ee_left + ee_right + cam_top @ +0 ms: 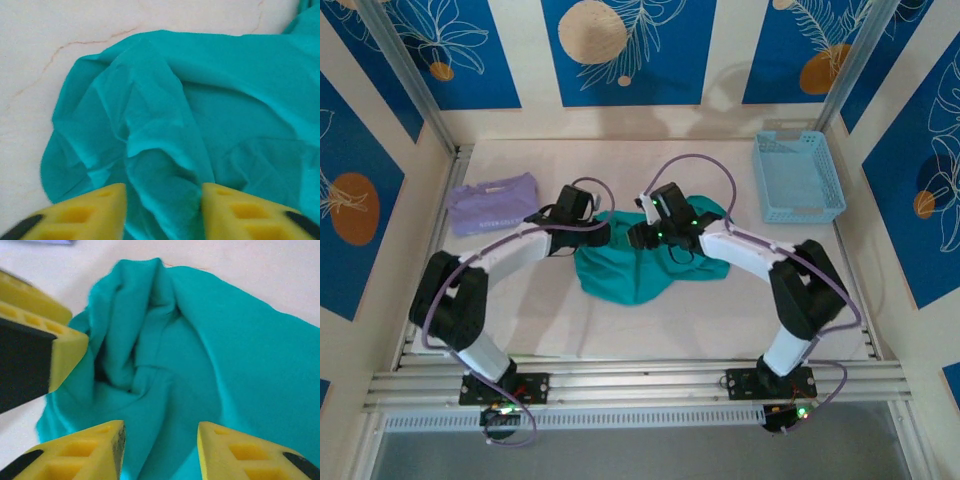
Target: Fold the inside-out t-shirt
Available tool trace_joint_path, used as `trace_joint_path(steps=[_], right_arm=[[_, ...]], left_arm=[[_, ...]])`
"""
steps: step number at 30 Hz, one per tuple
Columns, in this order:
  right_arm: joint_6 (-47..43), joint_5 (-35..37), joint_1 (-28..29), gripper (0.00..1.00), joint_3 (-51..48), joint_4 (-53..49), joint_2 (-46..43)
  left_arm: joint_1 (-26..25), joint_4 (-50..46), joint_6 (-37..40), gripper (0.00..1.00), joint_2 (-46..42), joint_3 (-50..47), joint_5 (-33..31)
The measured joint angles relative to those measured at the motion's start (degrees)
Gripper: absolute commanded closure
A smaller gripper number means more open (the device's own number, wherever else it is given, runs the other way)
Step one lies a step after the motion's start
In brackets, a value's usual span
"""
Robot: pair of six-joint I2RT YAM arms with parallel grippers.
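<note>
Top view: inside-out t-shirt point(625, 275), teal, bunched in a heap mid-tabletop point(650, 330), with left hand point(608, 228) and right hand point(642, 237) meeting low over its far edge, probably to find edges for spreading before any fold; folded lavender garment point(492, 203) far left and blue basket point(798, 213) far right, both well apart from the work. 
Left wrist view: fingers point(95, 215) spread, a raised fabric ridge running between them, contact not discernible. 
Right wrist view: fingers point(90, 450) spread above crumpled folds, gripping nothing, the left hand's finger close alongside, so crowding looks like the one obstacle.
</note>
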Motion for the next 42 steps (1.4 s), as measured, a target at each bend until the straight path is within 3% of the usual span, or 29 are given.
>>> trace_joint_path(steps=[5,7,8,11,14,17,21,28,34,37,42], right_arm=[[-2.4,3.7,0.0,0.53,7.2,-0.3,9.4],[-3.4,4.8,-0.2,0.54,10.2,-0.7,12.9],[-3.8,5.4,-0.3,0.6,11.6,-0.8,14.6],[-5.3,6.6,-0.9,0.93,13.7,-1.7,17.5],[-5.8,6.3,-2.1,1.0,13.8,-2.8,16.9],[-5.9,3.8,-4.4,1.0,11.5,-3.8,11.6],[-5.6,-3.0,-8.7,1.0,9.5,-6.2,-2.6],[-4.3,-20.8,-15.7,1.0,6.8,-5.0,-25.6],[-3.3,-32.2,-16.0,1.0,-7.1,1.0,-30.6],[-3.1,-33.6,-15.8,1.0,-13.4,2.4,-29.3],[-3.0,-33.7,-14.1,1.0,-19.6,3.2,-28.9]], left_arm=[[0.4,2.6,-0.2,1.0,0.9,0.0,0.9],[0.5,4.1,0.2,1.0,0.3,-0.5,1.4],[0.6,4.6,0.3,1.0,-0.2,-1.1,1.7],[0.9,5.5,0.4,1.0,-2.8,-3.0,2.0],[1.2,5.8,0.9,1.0,-6.2,-4.4,2.4],[1.3,6.1,1.7,1.0,-9.7,-4.7,3.4],[1.3,8.5,2.4,1.0,-15.0,-4.7,5.7],[1.4,18.8,2.3,1.0,-23.5,-5.5,8.9],[1.3,23.7,1.3,1.0,-19.5,-11.8,10.2],[-0.5,24.6,1.2,0.94,-17.0,-18.9,10.6],[-5.5,22.8,3.3,0.65,-16.3,-24.0,9.0]])
